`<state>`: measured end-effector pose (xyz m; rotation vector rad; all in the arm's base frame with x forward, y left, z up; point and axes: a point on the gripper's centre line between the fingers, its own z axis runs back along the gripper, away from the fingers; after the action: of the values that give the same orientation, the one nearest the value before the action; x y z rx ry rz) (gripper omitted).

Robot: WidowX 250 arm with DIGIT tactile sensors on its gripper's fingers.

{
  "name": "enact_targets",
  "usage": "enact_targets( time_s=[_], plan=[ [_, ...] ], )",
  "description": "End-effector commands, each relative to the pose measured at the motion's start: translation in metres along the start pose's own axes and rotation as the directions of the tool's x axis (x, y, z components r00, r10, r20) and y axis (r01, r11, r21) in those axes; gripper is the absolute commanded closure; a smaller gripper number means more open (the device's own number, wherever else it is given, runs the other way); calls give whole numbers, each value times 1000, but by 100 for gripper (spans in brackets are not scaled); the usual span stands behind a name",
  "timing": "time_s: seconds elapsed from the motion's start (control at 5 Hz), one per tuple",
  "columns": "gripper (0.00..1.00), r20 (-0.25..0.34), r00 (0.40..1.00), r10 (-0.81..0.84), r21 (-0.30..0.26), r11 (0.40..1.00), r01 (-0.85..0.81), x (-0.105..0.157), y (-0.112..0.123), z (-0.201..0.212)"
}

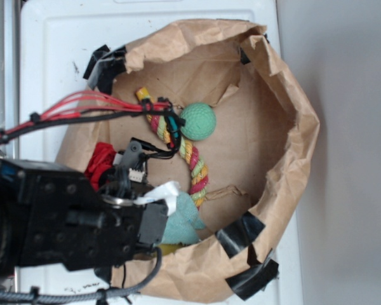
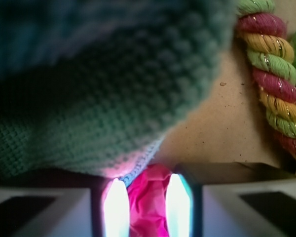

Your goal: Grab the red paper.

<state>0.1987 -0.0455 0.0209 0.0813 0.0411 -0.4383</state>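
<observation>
The red paper is a wrinkly bright red wad at the left inside of the brown paper bag, partly hidden by my arm. In the wrist view it shows as pink-red crumpled paper squeezed between my two glowing fingers. My gripper is shut on it. The teal knitted cloth presses against the fingertips from above and fills most of the wrist view.
A red-yellow-green twisted rope toy and a green ball lie in the middle of the bag; the rope also shows in the wrist view. Teal cloth lies beside my arm. Black tape holds the bag's rim.
</observation>
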Motion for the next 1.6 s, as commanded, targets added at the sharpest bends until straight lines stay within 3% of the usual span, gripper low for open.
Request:
enact_targets(
  time_s=[0.0, 0.4, 0.8, 1.2, 1.4],
  plan=[
    [100, 42, 998, -37, -12, 999, 38, 0, -2, 13],
    [100, 108, 992, 73, -94, 994, -63, -12, 18, 36],
    [100, 143, 948, 286, -179, 949, -259, -25, 34, 76],
    [100, 212, 902, 376, -157, 924, -349, -3, 51, 108],
    [100, 254, 867, 428, -116, 904, -412, 6, 75, 119]
  ],
)
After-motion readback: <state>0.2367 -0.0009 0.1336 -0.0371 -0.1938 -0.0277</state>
